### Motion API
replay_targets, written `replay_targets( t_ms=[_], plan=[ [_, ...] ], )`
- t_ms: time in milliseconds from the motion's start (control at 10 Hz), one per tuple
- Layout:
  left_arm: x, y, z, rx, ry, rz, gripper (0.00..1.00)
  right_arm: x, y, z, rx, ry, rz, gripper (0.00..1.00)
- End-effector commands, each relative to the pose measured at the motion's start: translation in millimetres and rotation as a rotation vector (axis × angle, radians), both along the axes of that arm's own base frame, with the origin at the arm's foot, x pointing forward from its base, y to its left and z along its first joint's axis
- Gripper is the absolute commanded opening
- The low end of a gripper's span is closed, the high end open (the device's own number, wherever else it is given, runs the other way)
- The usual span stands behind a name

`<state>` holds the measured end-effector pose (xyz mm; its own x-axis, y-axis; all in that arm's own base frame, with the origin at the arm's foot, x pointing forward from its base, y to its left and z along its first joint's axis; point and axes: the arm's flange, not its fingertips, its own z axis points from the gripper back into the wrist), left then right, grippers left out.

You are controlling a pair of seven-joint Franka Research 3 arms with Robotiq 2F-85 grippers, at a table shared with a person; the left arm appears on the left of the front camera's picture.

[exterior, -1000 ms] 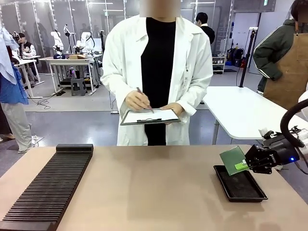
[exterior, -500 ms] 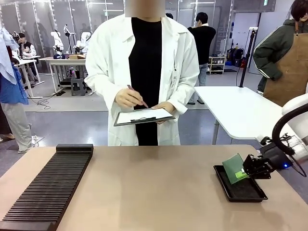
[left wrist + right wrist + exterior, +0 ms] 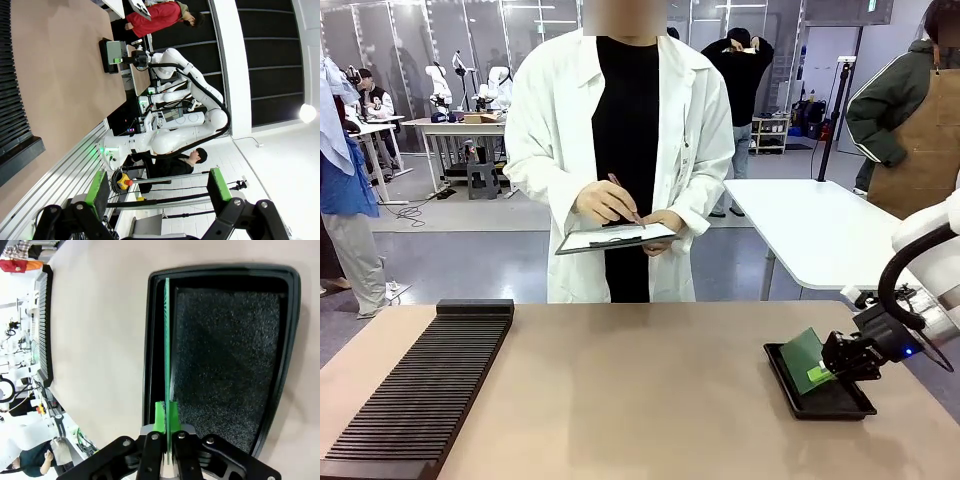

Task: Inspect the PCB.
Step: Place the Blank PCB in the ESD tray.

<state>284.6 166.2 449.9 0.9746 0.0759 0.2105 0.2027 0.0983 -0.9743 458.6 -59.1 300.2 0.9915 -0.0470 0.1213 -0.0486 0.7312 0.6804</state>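
At lower right of the front view, my right gripper [image 3: 832, 362] is clamped on the PCB [image 3: 805, 359], holding it tilted over the black tray [image 3: 818, 398]. My left gripper [image 3: 157, 192] stands spread wide, grasping nothing.

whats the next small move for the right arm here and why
Probably lower a little further and lay the PCB flat, then open. The right tool grips it by one edge, tilted above the black tray, and it doesn't look settled yet.
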Motion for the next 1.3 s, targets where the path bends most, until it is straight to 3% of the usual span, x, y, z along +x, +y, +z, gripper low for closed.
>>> replay_targets(
  t_ms=[0,200,900,1000,1100,1200],
  plan=[
    [-3.7,-0.7,2.6,0.007,0.008,-0.007,1.0,-6.1,5.8,0.6,-0.046,0.018,0.016,0.03],
    [-3.7,-0.7,2.6,0.007,0.008,-0.007,1.0,-7.8,7.0,0.3,-0.051,0.017,0.012,0.03],
    [-3.7,-0.7,2.6,0.007,0.008,-0.007,1.0,-22.5,15.4,25.6,-0.174,-0.114,-0.015,0.96],
    [-3.7,-0.7,2.6,0.007,0.008,-0.007,1.0,-23.3,14.4,32.4,-0.194,-0.143,-0.026,1.0],
    [-3.7,-0.7,2.6,0.007,0.008,-0.007,1.0,-22.1,11.3,37.3,-0.224,-0.168,-0.043,0.83],
    [-3.7,-0.7,2.6,0.007,0.008,-0.007,1.0,-22.9,9.4,44.2,-0.225,-0.184,-0.051,1.0]
  ],
)
